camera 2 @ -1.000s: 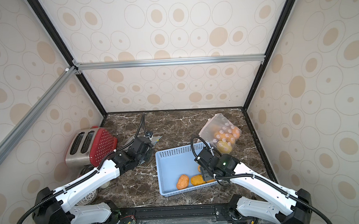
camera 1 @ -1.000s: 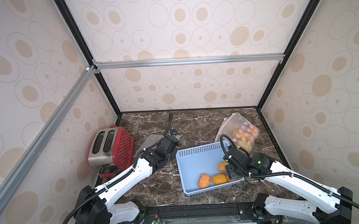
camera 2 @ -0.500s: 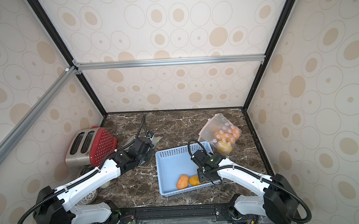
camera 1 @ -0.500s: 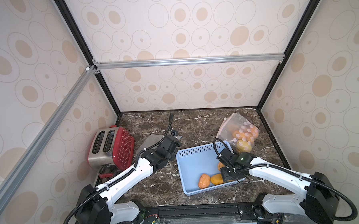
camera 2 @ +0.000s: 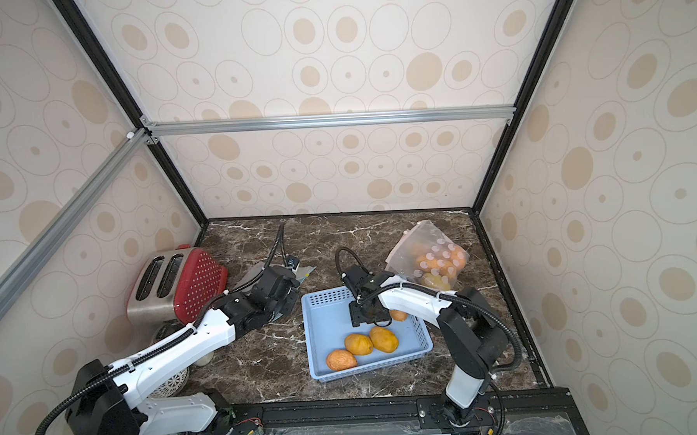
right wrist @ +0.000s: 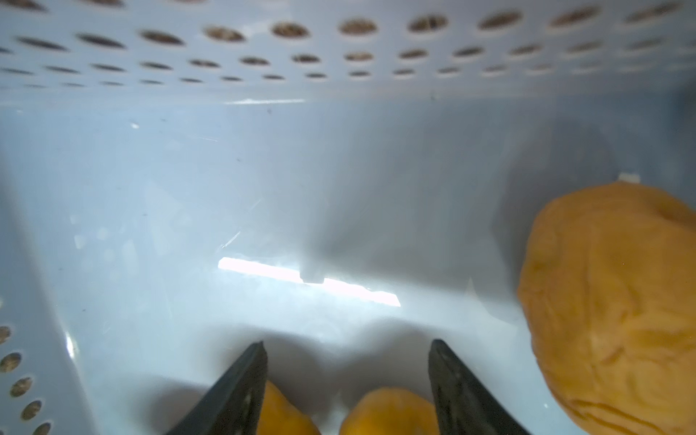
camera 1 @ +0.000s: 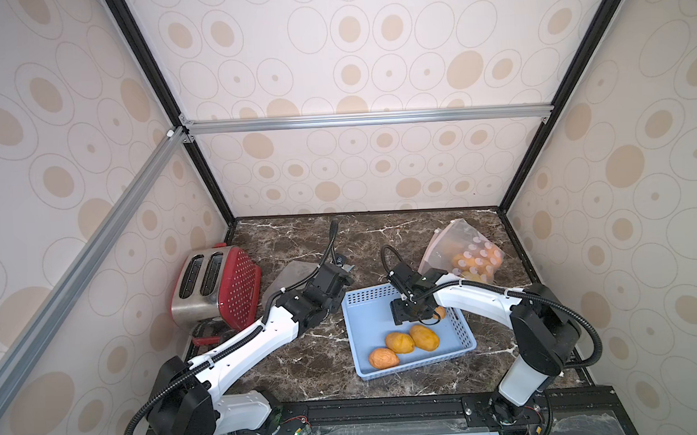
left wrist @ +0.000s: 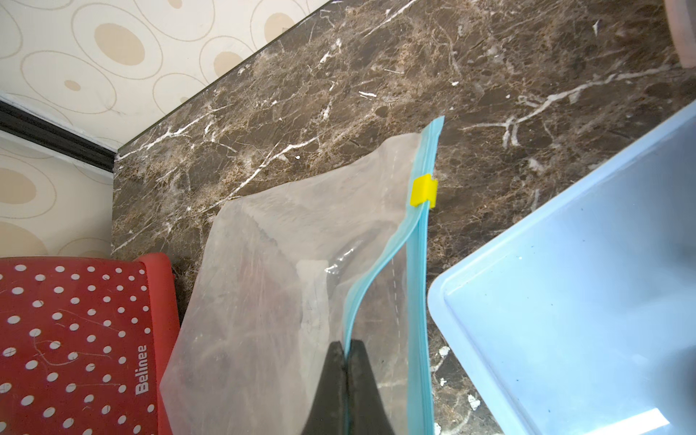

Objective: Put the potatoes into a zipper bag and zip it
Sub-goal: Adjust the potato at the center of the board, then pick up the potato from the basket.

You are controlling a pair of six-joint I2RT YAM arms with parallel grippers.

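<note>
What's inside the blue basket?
Three potatoes lie in plain sight in the blue basket. A fourth potato peeks out beside the right gripper, which hangs open inside; whatever lies under the gripper is hidden.

The basket lies bare at far left; potatoes crowd its near half and right wall.

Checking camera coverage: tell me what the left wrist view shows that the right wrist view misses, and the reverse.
Left wrist only: the left gripper shut on the empty zipper bag, its yellow slider, the red toaster, the marble counter. Right wrist only: the open right gripper and potatoes. Both: the blue basket.
</note>
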